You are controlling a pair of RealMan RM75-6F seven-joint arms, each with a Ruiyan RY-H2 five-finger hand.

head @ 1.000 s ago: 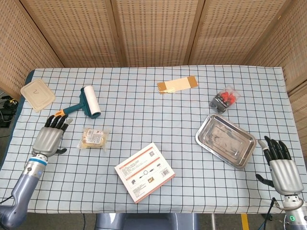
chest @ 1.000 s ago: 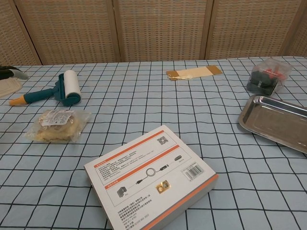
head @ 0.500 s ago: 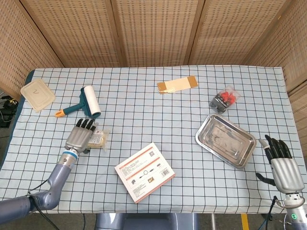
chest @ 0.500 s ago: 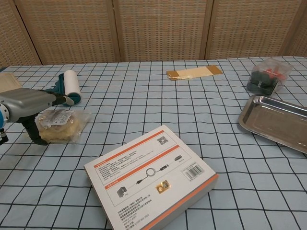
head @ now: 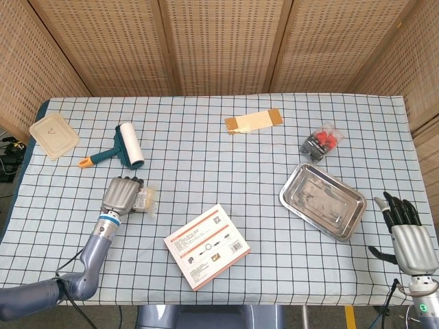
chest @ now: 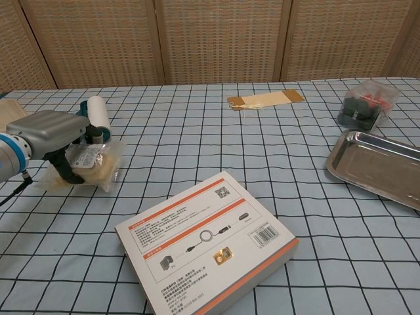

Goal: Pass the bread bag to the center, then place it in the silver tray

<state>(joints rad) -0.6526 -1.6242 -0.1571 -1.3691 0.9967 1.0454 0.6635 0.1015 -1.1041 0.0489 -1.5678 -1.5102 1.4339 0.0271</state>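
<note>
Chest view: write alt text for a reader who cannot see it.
The robot's left hand grips a bread bag at the left of a checked table, its fingers curled around it. A printed box lies in front, a silver tray at the right edge, a lint roller behind the bag.

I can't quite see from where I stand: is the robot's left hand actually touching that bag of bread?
Touching. In the chest view, the left hand lies over the bread bag, its fingers curled down against the plastic with no gap showing.
</note>
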